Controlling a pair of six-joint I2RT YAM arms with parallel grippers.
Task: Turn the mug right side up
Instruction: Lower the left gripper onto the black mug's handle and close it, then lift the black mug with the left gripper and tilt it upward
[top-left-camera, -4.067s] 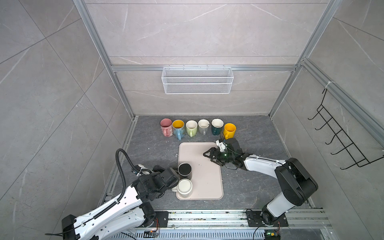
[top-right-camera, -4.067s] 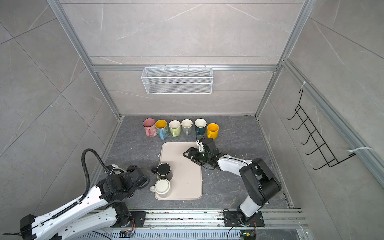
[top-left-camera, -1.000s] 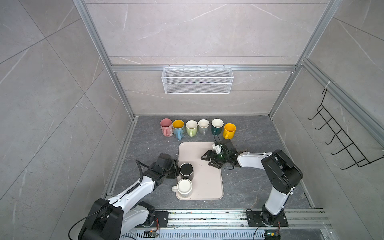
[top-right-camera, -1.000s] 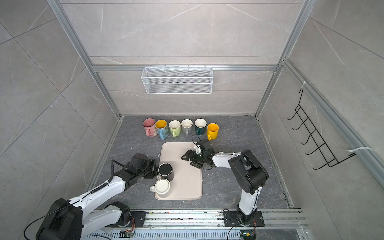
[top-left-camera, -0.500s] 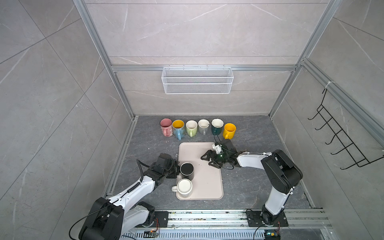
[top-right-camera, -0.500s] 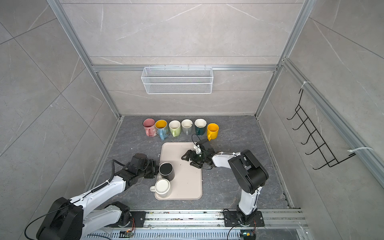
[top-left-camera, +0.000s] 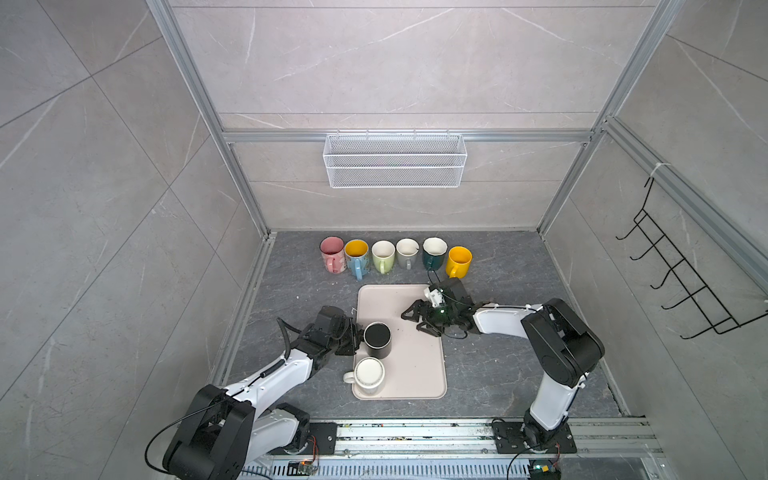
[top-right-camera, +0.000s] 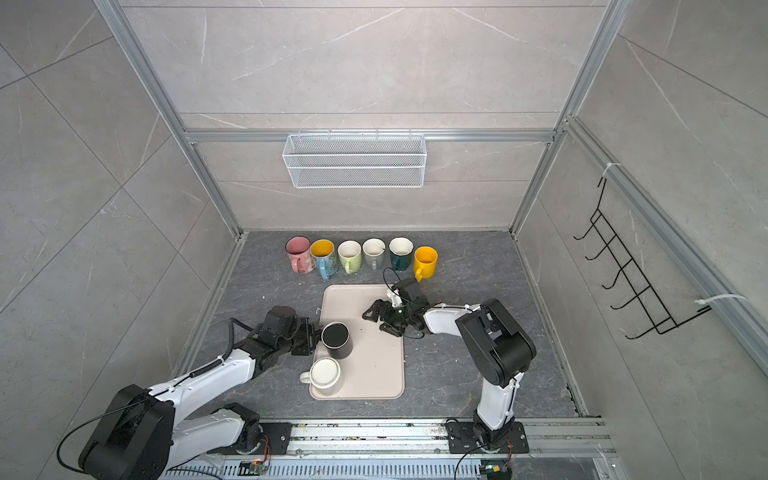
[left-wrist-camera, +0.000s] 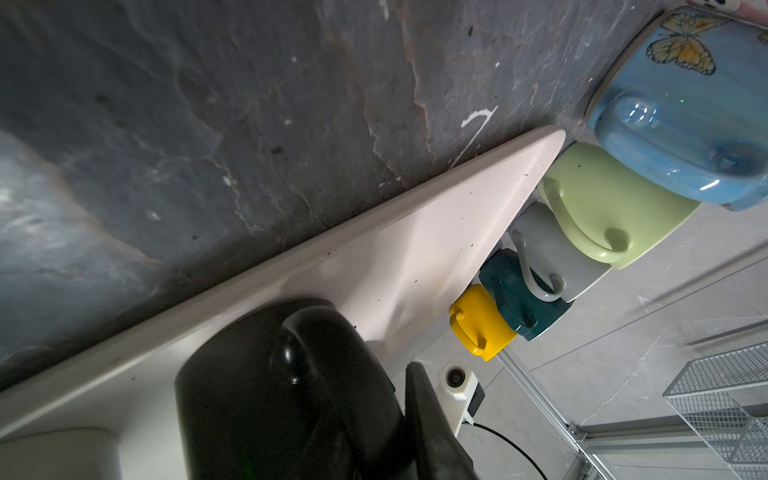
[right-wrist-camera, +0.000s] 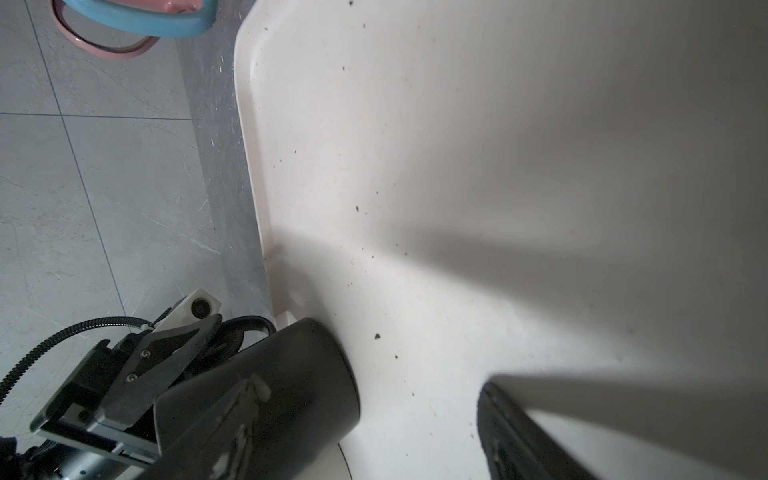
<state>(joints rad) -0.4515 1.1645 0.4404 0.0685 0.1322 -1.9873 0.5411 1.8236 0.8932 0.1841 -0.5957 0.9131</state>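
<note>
A black mug (top-left-camera: 377, 340) (top-right-camera: 336, 338) stands on the pale pink tray (top-left-camera: 415, 374) (top-right-camera: 374, 374) at its left edge, flat dark end up, apparently mouth down. My left gripper (top-left-camera: 354, 336) (top-right-camera: 315, 336) is at the mug's left side, shut on its handle. In the left wrist view one finger (left-wrist-camera: 428, 424) presses against the black mug (left-wrist-camera: 270, 395) by the handle. My right gripper (top-left-camera: 417, 322) (top-right-camera: 379, 322) stands open over the tray's right part, holding nothing. The right wrist view shows the black mug (right-wrist-camera: 291, 374) some way ahead of that gripper.
A white mug (top-left-camera: 368, 374) (top-right-camera: 326, 374) stands upside down on the tray's front left corner, just in front of the black one. Several upright mugs line the back, from pink (top-left-camera: 332, 253) to yellow (top-left-camera: 458, 261). A wire basket (top-left-camera: 395, 160) and a hook rack (top-left-camera: 681, 282) hang on the walls.
The left arm came in from the front left to the black mug, and over the last second its jaws narrowed onto the handle. The right gripper has lowered a little.
</note>
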